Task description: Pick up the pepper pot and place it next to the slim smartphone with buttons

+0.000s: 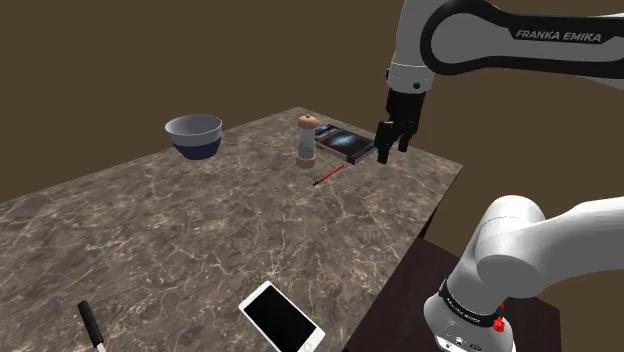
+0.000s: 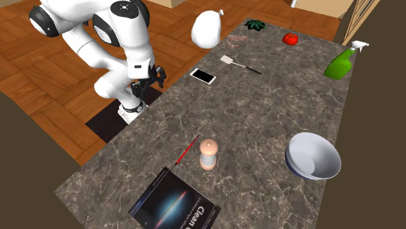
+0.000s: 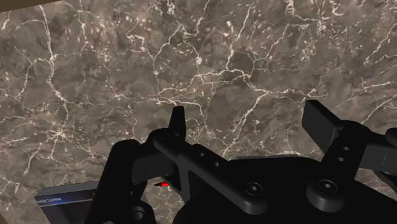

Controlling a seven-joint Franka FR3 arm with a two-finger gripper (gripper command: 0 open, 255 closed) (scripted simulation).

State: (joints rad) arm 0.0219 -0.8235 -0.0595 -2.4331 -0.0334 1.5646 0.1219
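Black end effector (image 1: 394, 143) hangs wide open and empty above the tabletop (image 1: 200, 230), off to one side of the pepper pot (image 1: 307, 140), which stands upright just beside the book (image 1: 343, 142) with a red pen (image 1: 328, 176) near its base. Risk: the tall, narrow pot tips if a finger clips it on the way down, or a finger snags the book's edge. White smartphone (image 1: 281, 316) lies well apart, so a shallow grip could slip on the carry.

The surface (image 1: 200, 230) is dark brown marble, veined white. The pepper pot (image 1: 307, 140) has a terracotta cap and base and a pale grey body. At its nine o'clock in the shoulder view, the bowl (image 1: 194, 136) is slate blue. The pen (image 1: 327, 176) is red, the smartphone (image 1: 281, 317) white, the hand (image 1: 392, 150) black.
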